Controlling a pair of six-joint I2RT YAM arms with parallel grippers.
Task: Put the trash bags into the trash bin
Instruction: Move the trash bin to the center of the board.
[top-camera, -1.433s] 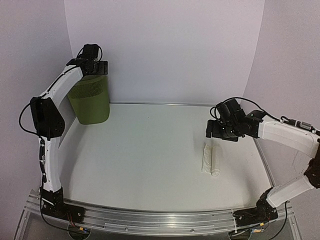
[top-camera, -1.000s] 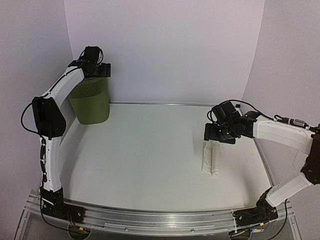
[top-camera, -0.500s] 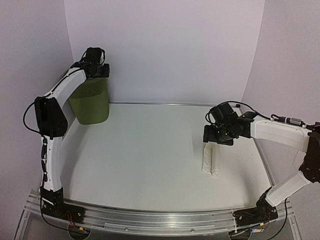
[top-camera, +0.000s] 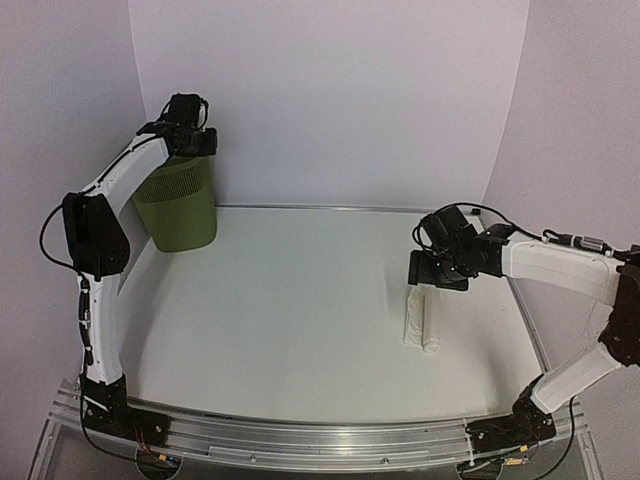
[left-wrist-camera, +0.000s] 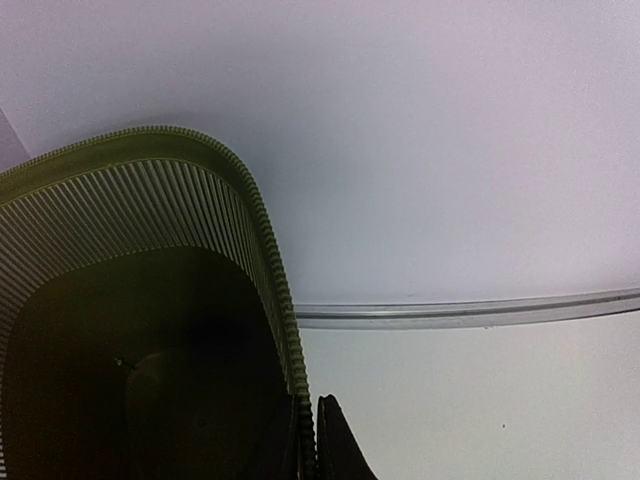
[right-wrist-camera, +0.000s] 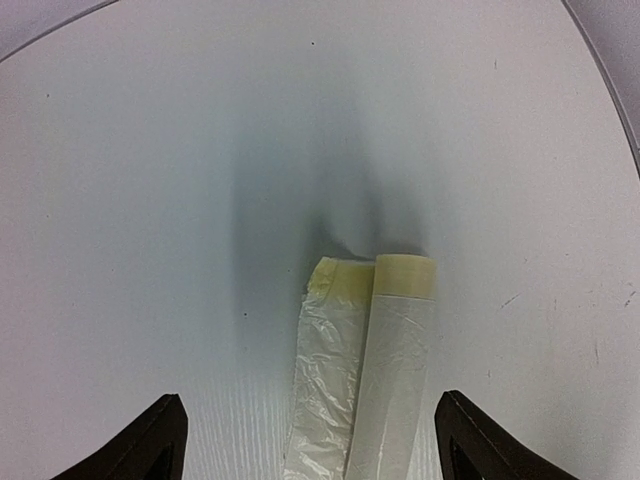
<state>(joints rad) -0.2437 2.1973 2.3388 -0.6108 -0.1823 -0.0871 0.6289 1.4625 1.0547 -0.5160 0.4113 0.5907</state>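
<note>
Pale bags (top-camera: 421, 320): two tight rolls of thin yellowish-white film. They lie side by side and touching on the right part of the table, well apart from the bin.
Bags, right wrist view (right-wrist-camera: 392, 360): in the lower centre of the frame. The right roll is smooth. The left roll is crinkled and glossy, with a yellower far end. Both run off the bottom edge.
Right gripper (top-camera: 430, 280): hangs over the far end of the bags, right of centre in the top view.
Right jaws (right-wrist-camera: 308, 400): spread wide, with one dark fingertip at each lower corner of the wrist view. The rolls sit in the gap between them, touching neither fingertip, and nothing is held.
Bin (top-camera: 183, 208): olive-green with slatted sides, upright at the upper left of the top view, in the table's far left corner against the wall.
Bin, left wrist view (left-wrist-camera: 120, 190): ribbed rim and dark inside fill the left half of the frame.
Left gripper (top-camera: 192, 140): sits over the bin's far right rim.
Left jaws (left-wrist-camera: 308, 410): closed tight, pinching the bin's rim wall between the two dark fingers at the bottom centre.
Table (top-camera: 290, 300): white, with a metal strip along its far edge.
Wall (top-camera: 340, 100): plain pale lilac.
</note>
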